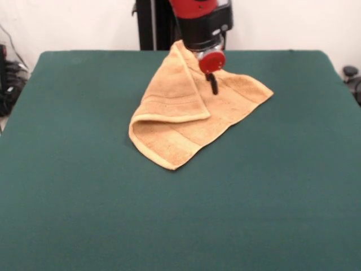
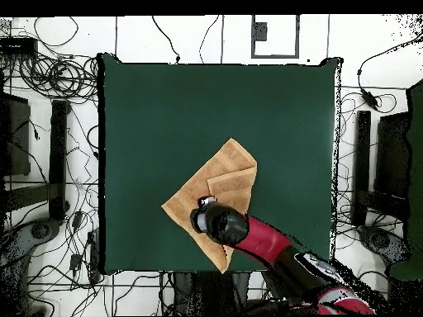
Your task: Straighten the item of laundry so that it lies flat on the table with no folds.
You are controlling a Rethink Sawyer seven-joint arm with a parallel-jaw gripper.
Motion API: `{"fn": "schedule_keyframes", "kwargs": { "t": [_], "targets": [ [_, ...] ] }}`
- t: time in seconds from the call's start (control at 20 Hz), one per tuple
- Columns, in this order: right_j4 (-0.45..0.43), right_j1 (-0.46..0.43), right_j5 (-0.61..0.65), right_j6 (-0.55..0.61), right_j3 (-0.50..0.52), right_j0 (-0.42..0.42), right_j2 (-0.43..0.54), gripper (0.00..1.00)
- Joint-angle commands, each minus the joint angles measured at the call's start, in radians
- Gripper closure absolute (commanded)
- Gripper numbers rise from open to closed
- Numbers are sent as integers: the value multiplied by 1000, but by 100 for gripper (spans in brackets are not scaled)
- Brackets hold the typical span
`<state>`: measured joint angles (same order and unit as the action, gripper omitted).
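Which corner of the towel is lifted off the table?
The towel's far corner beside the claw rises off the table; the others lie flat.

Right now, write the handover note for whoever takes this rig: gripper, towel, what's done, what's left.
Gripper: low over the towel, near its far part; open or shut cannot be told.
Towel: on the table, toward the robot's side, lying as a diamond. One flap is folded over the rest and rises toward the gripper.
Done: nothing finished; the towel is not flat.
Left: open that fold, spread the towel flat.
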<state>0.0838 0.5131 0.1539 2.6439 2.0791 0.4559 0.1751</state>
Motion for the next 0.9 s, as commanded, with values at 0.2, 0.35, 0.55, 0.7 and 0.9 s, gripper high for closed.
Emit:
{"fn": "schedule_keyframes", "kwargs": {
  "t": [0.2,0.35,0.55,0.7,0.9],
  "targets": [
    [54,74,72,74,-214,-67,-118,0],
    [49,48,74,60,-236,-47,-99,0],
    [37,-27,16,56,-257,-16,-72,0],
    [31,-71,-6,51,-285,3,-53,0],
    [34,-63,-2,66,-300,-3,-63,0]
  ]
}}
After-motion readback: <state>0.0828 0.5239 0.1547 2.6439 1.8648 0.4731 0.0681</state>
